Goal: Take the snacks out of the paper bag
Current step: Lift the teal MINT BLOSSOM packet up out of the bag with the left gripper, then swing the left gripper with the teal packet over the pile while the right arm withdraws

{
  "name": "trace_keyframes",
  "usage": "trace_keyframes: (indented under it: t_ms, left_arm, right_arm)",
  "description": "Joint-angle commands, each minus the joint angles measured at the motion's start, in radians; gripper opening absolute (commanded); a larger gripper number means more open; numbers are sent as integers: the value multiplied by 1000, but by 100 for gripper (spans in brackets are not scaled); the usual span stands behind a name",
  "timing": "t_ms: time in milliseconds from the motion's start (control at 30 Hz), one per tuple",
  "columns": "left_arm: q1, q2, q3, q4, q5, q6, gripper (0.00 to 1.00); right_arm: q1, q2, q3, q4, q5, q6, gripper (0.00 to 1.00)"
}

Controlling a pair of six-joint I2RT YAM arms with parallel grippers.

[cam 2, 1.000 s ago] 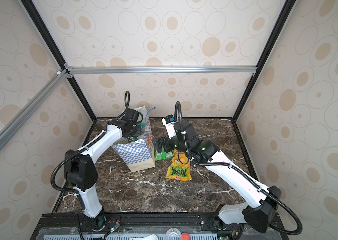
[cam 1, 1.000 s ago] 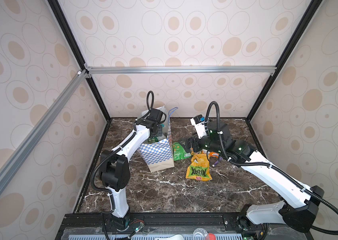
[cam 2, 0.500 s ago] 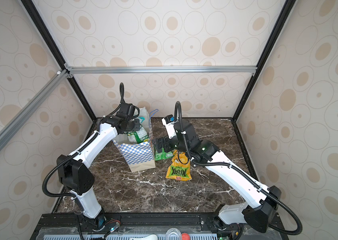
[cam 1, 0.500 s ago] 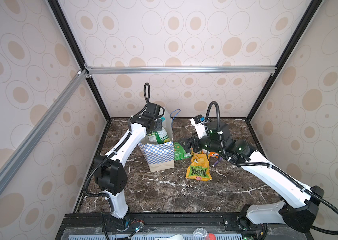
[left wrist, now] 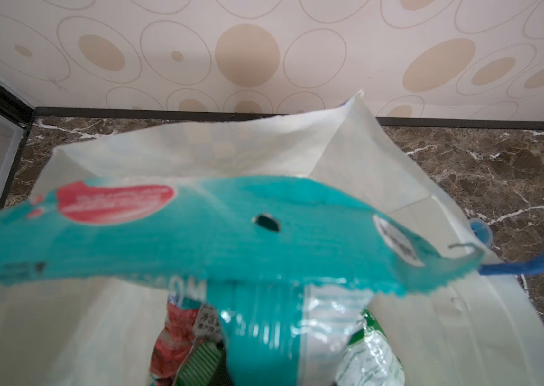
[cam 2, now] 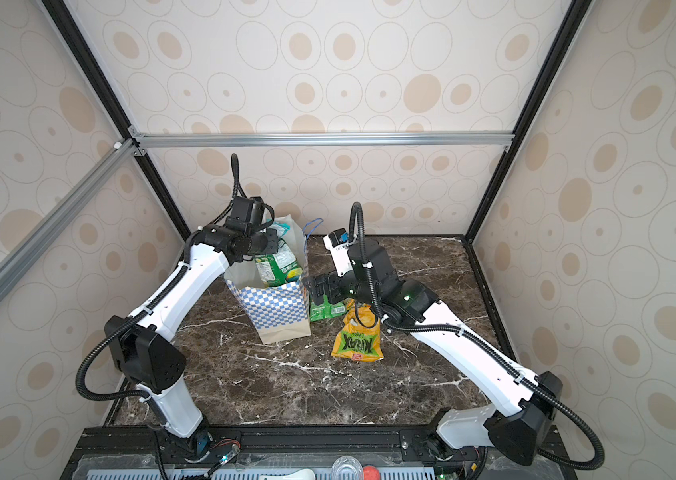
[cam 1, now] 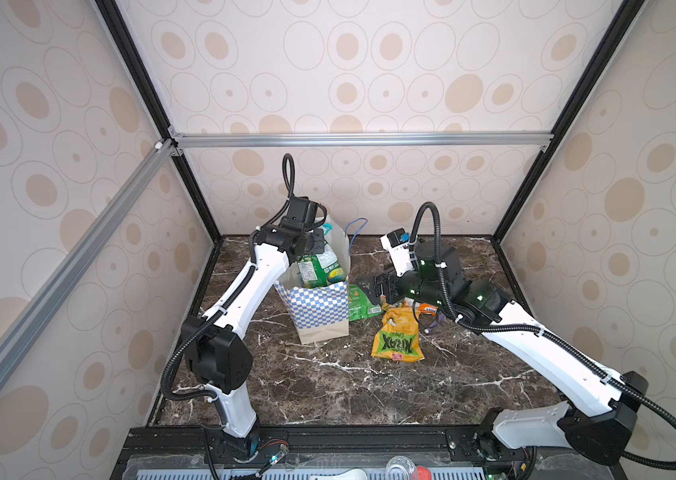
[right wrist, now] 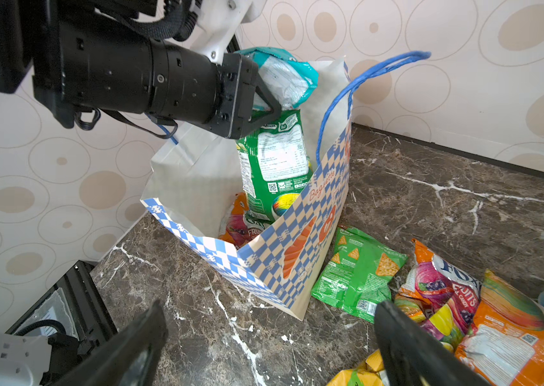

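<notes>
Left claw (right wrist: pixel 270 100) pinches teal packet (right wrist: pixel 289 77) just above paper bag (right wrist: pixel 297 254) mouth; right claw (right wrist: pixel 268 314) spread, empty. Risks: green packet (right wrist: pixel 277 163) drags along and drops, or bag tips on table (right wrist: pixel 464 207).

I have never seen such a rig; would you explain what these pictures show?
Two robot arms work at a marble table. Two pictures look down from overhead; the others come from a camera on each wrist. A paper bag stands open, snacks inside. A green packet, a yellow packet and an orange packet lie beside it. The left end effector is shut on a teal packet above the bag's mouth. The right end effector is open and empty.
</notes>
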Motion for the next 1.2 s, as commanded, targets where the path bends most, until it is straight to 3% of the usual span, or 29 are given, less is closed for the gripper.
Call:
trace_keyframes:
  t_ms: [0,233,800,1100,1167]
  left_arm:
    - [-3,-66,71,47,2,5,0]
    - [-2,-108,98,131,59,32,0]
    - [-14,-280,-7,436,206,101,0]
    - [-60,-338,-31,527,307,111,0]
    - [-79,-344,-28,532,323,120,0]
  right_arm:
    - [7,-5,-4,11,-2,-9,100]
    - [7,-4,-4,13,-7,-5,100]
    - [7,-18,-6,21,33,5,100]
    - [-2,-46,6,1,210,-33,100]
    - [-31,-50,18,-8,201,-14,100]
